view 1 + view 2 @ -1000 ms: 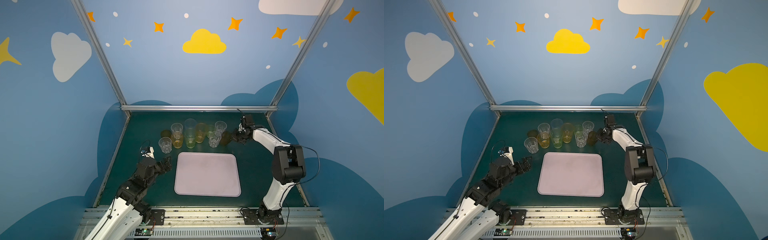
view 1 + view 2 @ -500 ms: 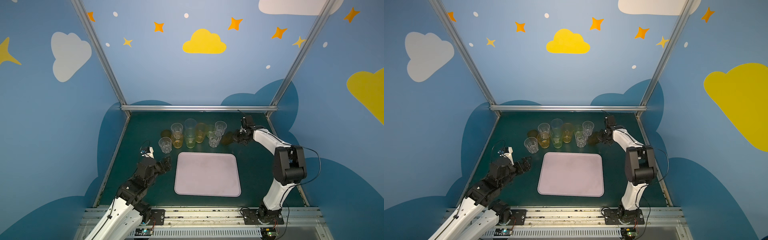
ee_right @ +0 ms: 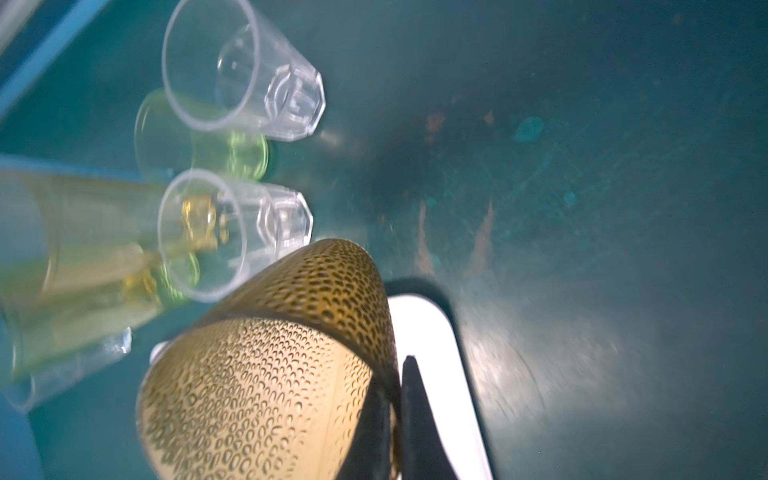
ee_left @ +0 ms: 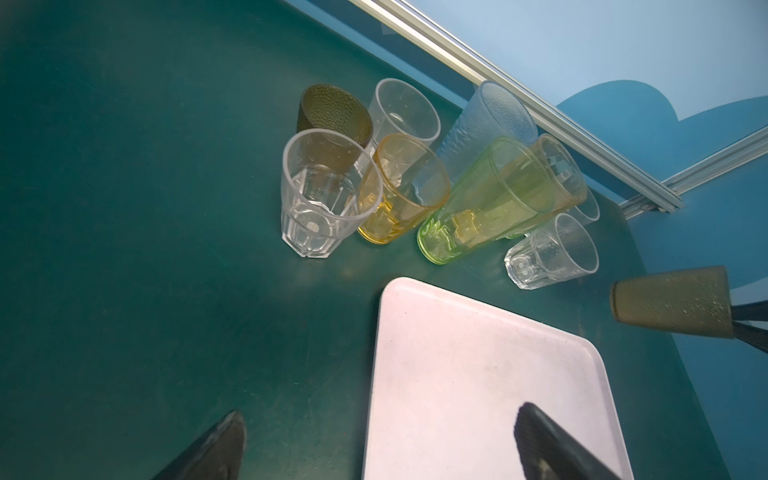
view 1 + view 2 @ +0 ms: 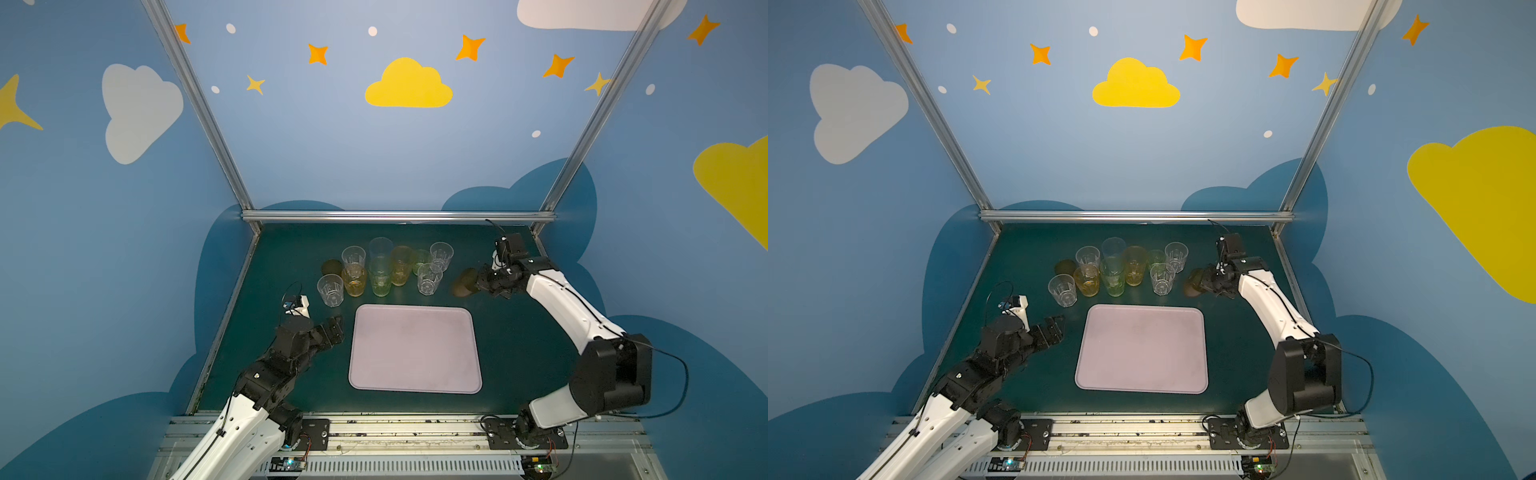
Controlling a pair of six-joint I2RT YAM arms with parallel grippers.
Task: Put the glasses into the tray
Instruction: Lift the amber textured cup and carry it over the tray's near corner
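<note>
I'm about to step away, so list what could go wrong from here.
1. The right gripper pinches only the rim wall of the brown dimpled see-through tumbler, which hangs tipped sideways: it may slip or swing.
2. The short clear faceted glass stands close beside it: a careless sweep toward the pale pink rectangular tray could knock it over.

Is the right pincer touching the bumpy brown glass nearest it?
Touching. The right wrist view shows the right pincer clamped on the rim wall of the brown glass, one jaw inside, one outside.

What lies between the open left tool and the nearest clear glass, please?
Only bare green tabletop, in both top views; the left tool and clear glass stand apart.
</note>
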